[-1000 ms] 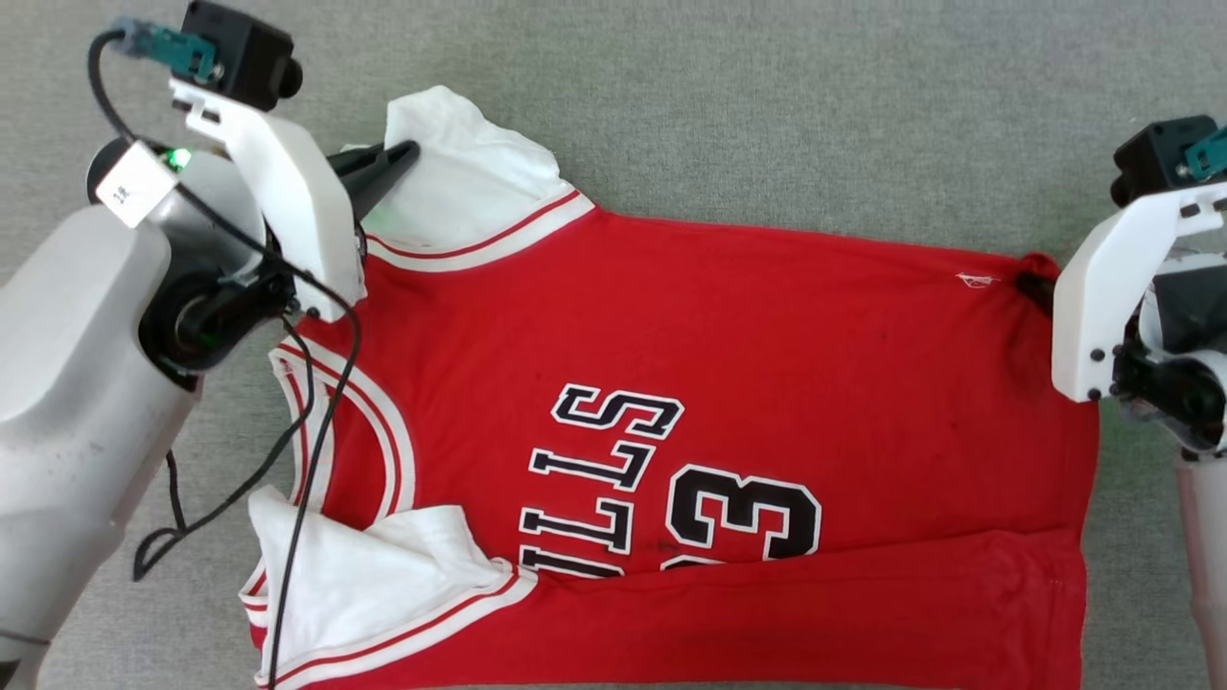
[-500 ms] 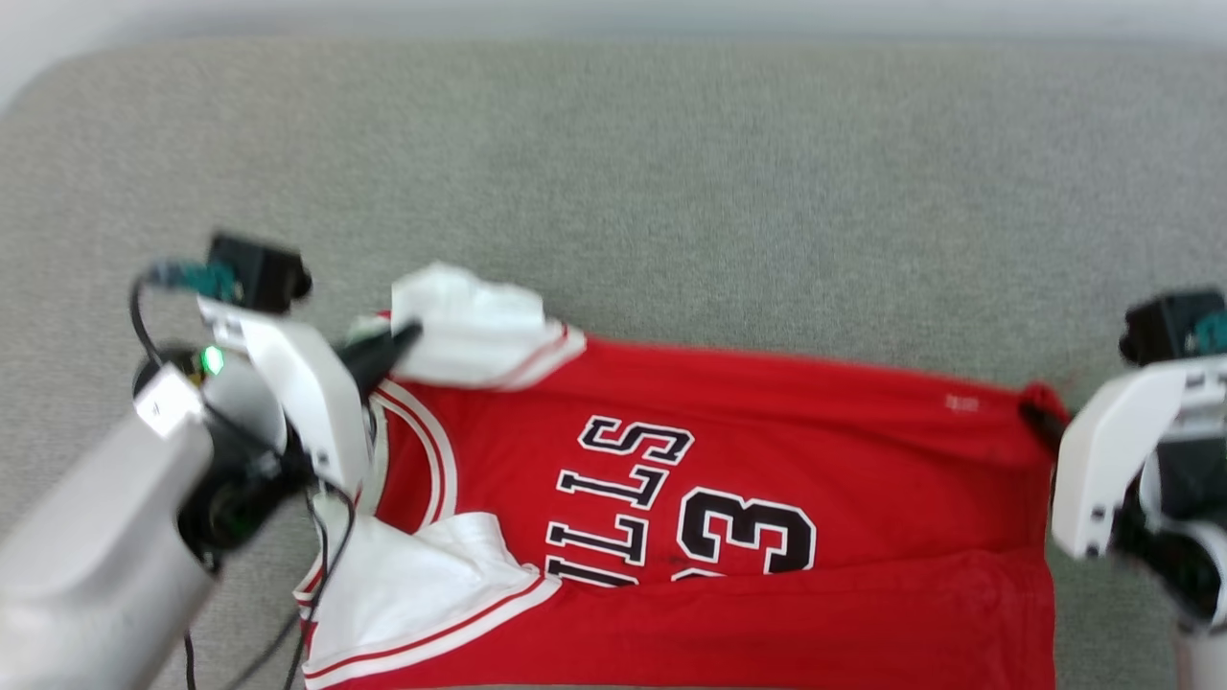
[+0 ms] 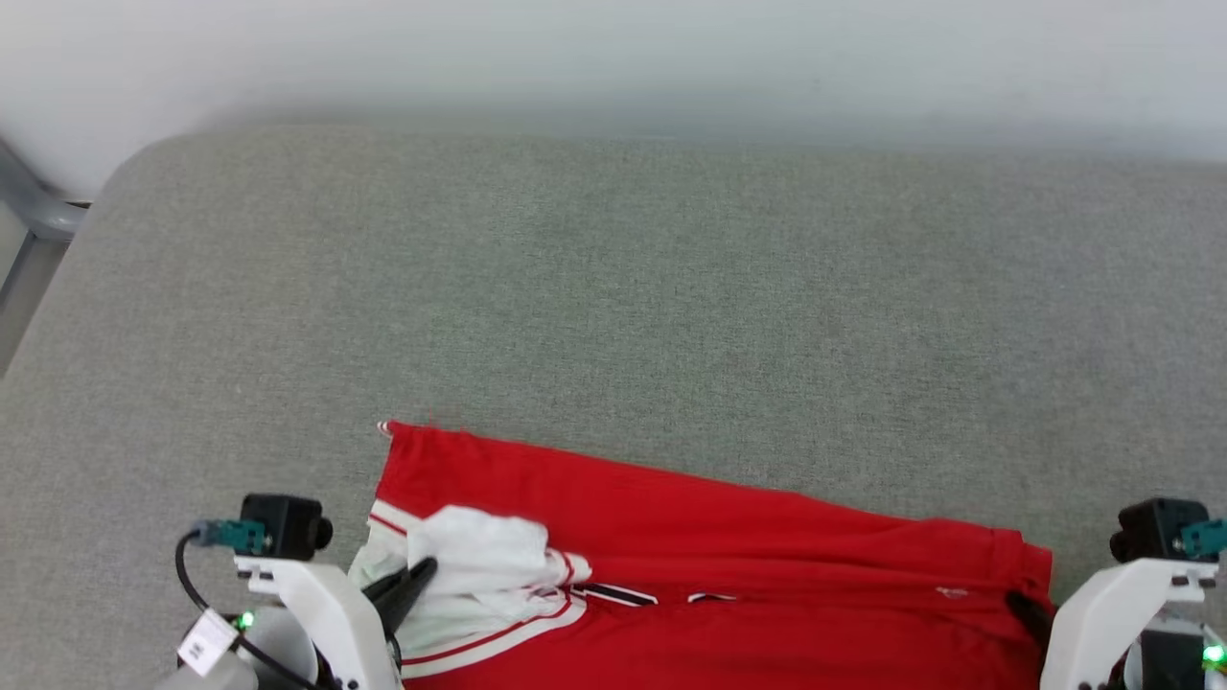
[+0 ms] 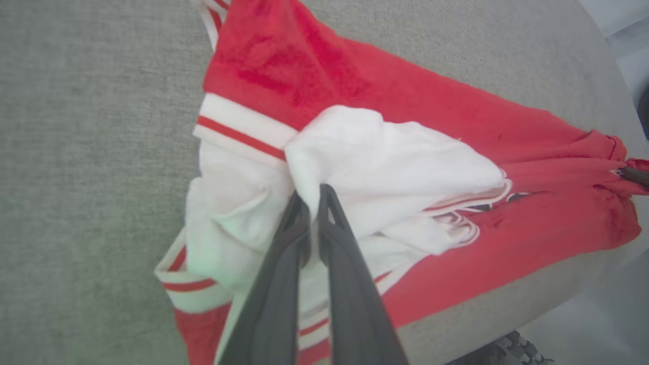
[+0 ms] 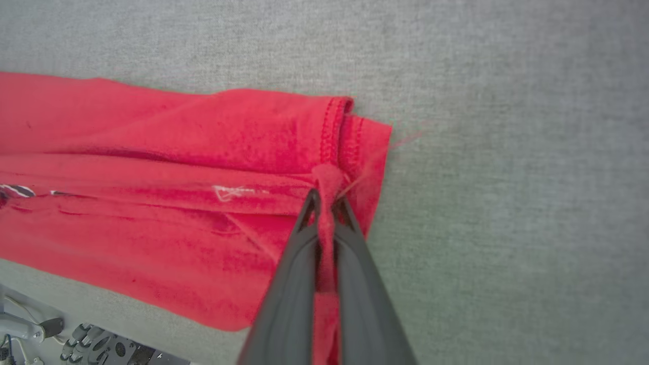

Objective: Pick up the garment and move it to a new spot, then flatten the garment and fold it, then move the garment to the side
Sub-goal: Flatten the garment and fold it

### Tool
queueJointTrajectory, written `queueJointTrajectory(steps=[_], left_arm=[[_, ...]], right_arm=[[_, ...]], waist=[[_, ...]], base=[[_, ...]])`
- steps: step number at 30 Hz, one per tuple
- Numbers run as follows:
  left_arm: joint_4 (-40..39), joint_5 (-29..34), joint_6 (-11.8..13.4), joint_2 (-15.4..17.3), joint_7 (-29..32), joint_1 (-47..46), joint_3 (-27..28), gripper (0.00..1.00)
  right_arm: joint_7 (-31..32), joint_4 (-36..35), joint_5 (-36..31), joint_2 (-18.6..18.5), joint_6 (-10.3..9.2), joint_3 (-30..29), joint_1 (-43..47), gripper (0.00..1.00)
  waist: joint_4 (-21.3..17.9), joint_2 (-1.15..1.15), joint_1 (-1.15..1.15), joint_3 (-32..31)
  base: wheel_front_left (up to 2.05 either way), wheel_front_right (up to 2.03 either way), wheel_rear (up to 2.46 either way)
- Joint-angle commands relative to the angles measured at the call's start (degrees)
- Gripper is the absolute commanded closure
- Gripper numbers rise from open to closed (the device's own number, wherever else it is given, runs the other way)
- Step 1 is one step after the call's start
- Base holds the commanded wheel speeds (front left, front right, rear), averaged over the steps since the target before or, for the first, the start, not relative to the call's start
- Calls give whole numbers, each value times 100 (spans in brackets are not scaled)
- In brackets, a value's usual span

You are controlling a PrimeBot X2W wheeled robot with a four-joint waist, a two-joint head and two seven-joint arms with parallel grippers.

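Note:
The red garment (image 3: pixel 729 522) lies folded lengthwise near the front edge of the grey surface, its far edge doubled back toward me so the plain red back faces up. Only slivers of the black lettering (image 3: pixel 613 595) peek out. My left gripper (image 3: pixel 414 580) is shut on the bunched white fabric (image 4: pixel 385 167) at the garment's left end. My right gripper (image 3: pixel 1024 606) is shut on a pinch of red hem (image 5: pixel 327 182) at the right end. The striped trim (image 4: pixel 243 126) shows beside the left fingers (image 4: pixel 284 263).
The grey fabric-covered surface (image 3: pixel 613 287) stretches wide beyond the garment up to a pale wall. Its rounded left corner (image 3: pixel 125 172) meets a grey metal frame (image 3: pixel 29 211). The surface's front edge (image 5: pixel 76 284) runs just under the garment.
Both grippers have pulled the garment's far edge toward me, folding it over the lettering. The head camera tilted up, so the whole picture shifted down.

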Motion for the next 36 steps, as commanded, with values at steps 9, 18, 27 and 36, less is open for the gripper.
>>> queueJointTrajectory(steps=[9, 18, 27, 36], left_arm=[[281, 95, -30, -411, -649, 241, 1, 0], [248, 719, 356, -688, -2082, 220, 466, 0], [-638, 2171, 684, -883, -2253, 394, 1241, 0], [-1387, 3509, 709, -1307, -2252, 789, 1819, 0]], right_arm=[[-1007, 190, 117, 320, -6, -126, 380, 0], [-1734, -82, 170, 391, -6, -196, 569, 0], [-939, -257, -67, 115, -6, -406, 436, 0], [-153, -206, -29, -212, -6, -160, 314, 0]], waist=[[35, 0, 2, -52], [11, 0, 2, -305], [134, 0, 2, -389], [372, 0, 2, -98]], base=[[0, 0, 0], [0, 0, 0], [0, 0, 0], [0, 0, 0]])
